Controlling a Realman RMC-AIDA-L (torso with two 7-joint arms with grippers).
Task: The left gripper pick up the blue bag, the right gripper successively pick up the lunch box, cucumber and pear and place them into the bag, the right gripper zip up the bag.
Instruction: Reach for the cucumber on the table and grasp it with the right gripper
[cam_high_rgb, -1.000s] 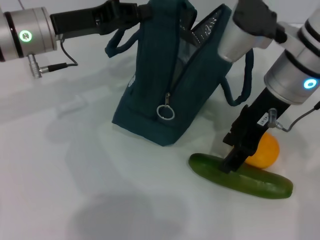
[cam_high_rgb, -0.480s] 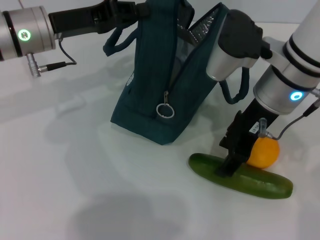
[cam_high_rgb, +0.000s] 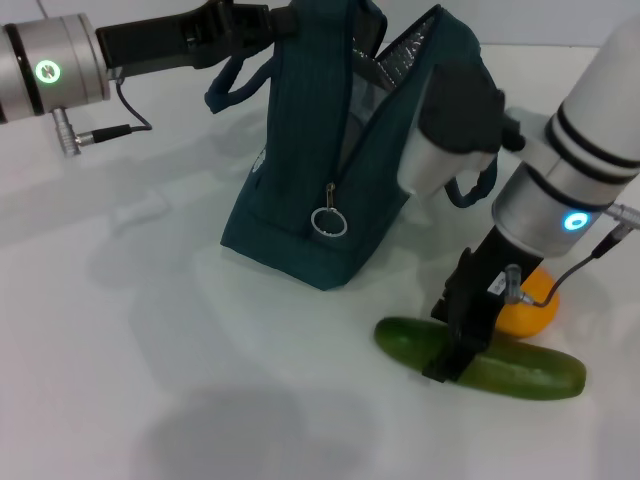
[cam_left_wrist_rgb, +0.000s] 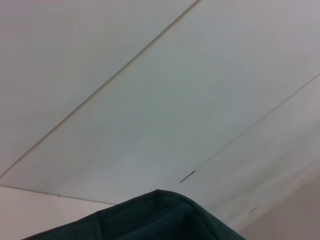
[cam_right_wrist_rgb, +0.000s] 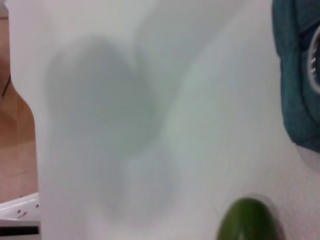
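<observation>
A dark blue bag (cam_high_rgb: 330, 170) stands upright mid-table toward the far edge, its top unzipped, the ring pull (cam_high_rgb: 329, 222) hanging low. A green cucumber (cam_high_rgb: 520, 367) lies near the table's right edge, touching an orange fruit (cam_high_rgb: 530, 305) behind it.

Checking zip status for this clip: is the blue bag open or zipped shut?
Open. The blue bag gapes along its top, lining visible, and the zipper pull ring hangs low near the base. The left hand holds it upright.
</observation>
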